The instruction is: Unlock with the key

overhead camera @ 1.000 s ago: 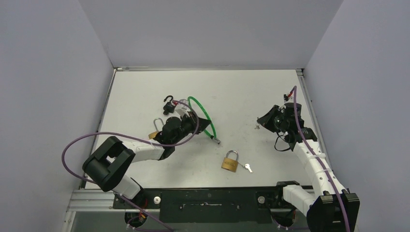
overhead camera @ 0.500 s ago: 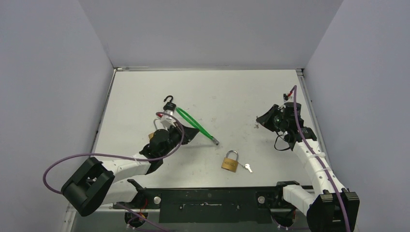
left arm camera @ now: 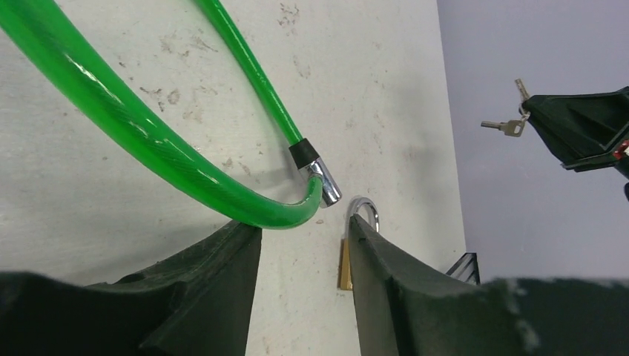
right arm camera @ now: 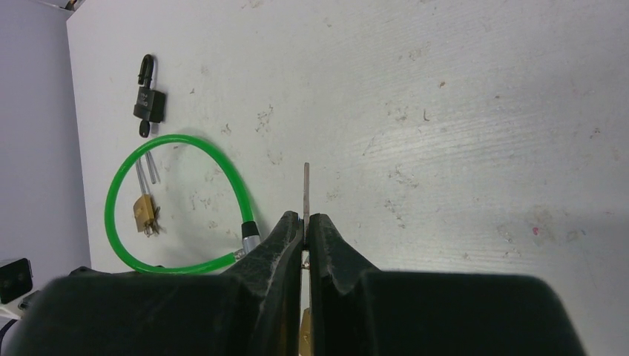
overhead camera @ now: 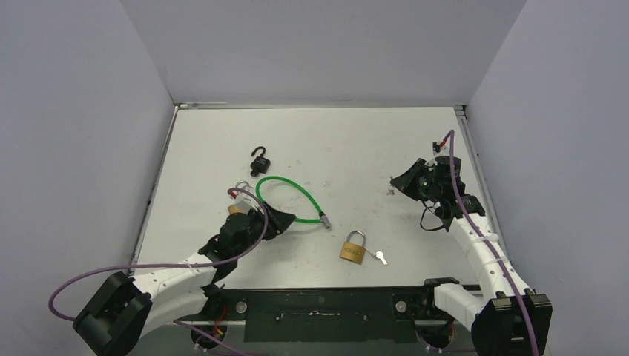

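My right gripper (overhead camera: 398,182) is shut on a small silver key (right arm camera: 305,191), with a second key (left arm camera: 506,127) dangling from its ring, held above the table at the right. My left gripper (overhead camera: 280,220) is open and empty, low over the table beside the green cable lock (overhead camera: 285,194), whose metal end (left arm camera: 323,180) lies just beyond its fingertips. A large brass padlock (overhead camera: 354,248) with its shackle closed lies front centre, a key (overhead camera: 380,257) beside it. It also shows past my left fingers (left arm camera: 346,261).
A black padlock (overhead camera: 258,162) with an open shackle lies behind the cable loop. A small brass padlock (right arm camera: 143,211) with an open shackle lies to the left of the loop, by my left wrist. Grey walls enclose the table on three sides.
My left arm has pulled back toward the near left. The green cable it held up is now a loop still partly raised off the table. My right gripper has barely moved.
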Controlling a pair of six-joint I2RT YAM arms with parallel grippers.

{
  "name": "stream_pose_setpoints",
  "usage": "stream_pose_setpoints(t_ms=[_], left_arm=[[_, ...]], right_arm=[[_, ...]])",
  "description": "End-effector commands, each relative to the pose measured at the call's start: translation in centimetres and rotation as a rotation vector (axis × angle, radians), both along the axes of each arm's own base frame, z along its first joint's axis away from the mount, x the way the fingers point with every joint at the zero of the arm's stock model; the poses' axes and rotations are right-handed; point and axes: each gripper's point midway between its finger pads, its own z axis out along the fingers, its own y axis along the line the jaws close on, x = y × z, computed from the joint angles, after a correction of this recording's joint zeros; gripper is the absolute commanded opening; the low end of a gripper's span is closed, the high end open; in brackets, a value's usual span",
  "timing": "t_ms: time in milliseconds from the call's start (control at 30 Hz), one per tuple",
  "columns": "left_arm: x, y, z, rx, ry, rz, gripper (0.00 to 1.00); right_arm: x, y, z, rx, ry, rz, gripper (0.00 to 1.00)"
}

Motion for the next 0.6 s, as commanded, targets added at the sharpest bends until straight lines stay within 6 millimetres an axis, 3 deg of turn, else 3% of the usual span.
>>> stream_pose_setpoints(t_ms=[0,200,400,533,567], left_arm=[[0.1,0.7,-0.1,0.020,-0.008,0.024,0.49],[0.5,1.5,-2.0,0.091,0.088,0.078,0.63],[0.8,1.6,-3.4,0.208,0.227,0.095,0.70],[-2.3,5.3,-6.1,0.472,0.534,0.176,0.70],[-2.4,5.6,-5.5,0.535,0.541,0.158,0.70]], right_arm=[[0.8,0.7,1.0,0.021,-0.046,0.019,0.00],[0.6,0.9,0.8,0.023,-0.044,0.026,0.00],[0.6,0.9,0.9,0.020,-0.045,0.026,0.00],[0.5,0.8,1.0,0.012,-0.048,0.024,0.00],[0.5,0.7,1.0,0.009,-0.049,0.021,0.00]])
